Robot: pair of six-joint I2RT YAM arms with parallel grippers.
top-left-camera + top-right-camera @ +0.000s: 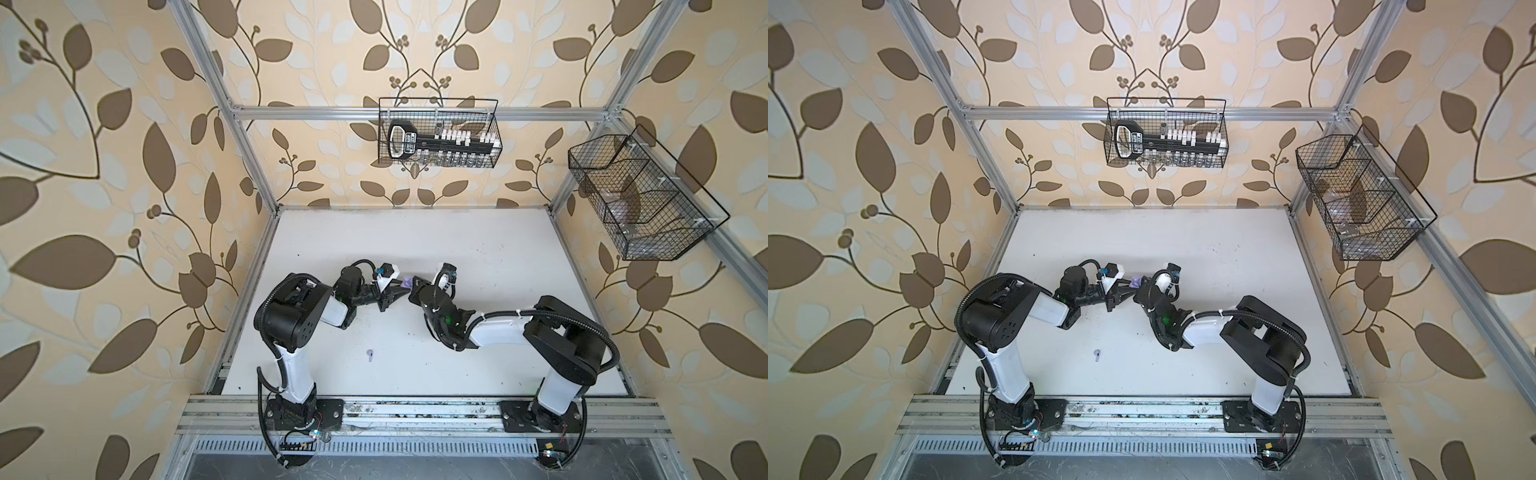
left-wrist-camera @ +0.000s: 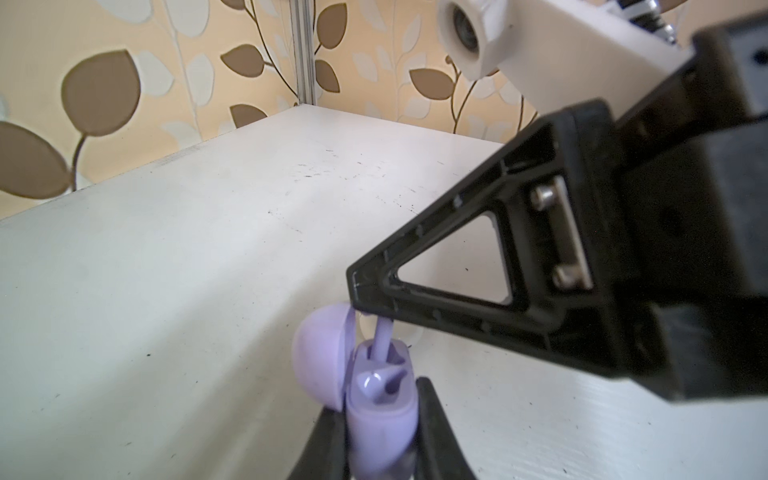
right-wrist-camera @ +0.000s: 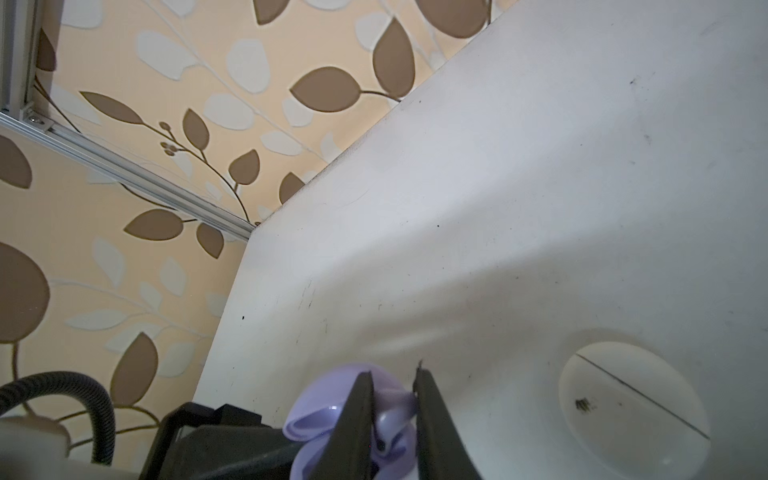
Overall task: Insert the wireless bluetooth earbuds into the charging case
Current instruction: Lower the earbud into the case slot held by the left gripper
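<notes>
White table (image 1: 478, 257): lavender earbud (image 1: 370, 354) near front; white round object (image 3: 631, 407).

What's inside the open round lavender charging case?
A pale lavender earbud, pinched by the right gripper, stands partly in one socket; its inserted end is hidden. The other socket looks empty.

Lavender standing out against black and white.
The charging case (image 2: 374, 415) and its earbud (image 2: 383, 338) are showing pale lavender, the left gripper (image 2: 376, 395) and right gripper (image 3: 394, 376) black; the table (image 2: 166, 291) is looking white with dark specks; the wallpaper (image 2: 187, 25) is carrying brown and pale leaves on beige.
</notes>
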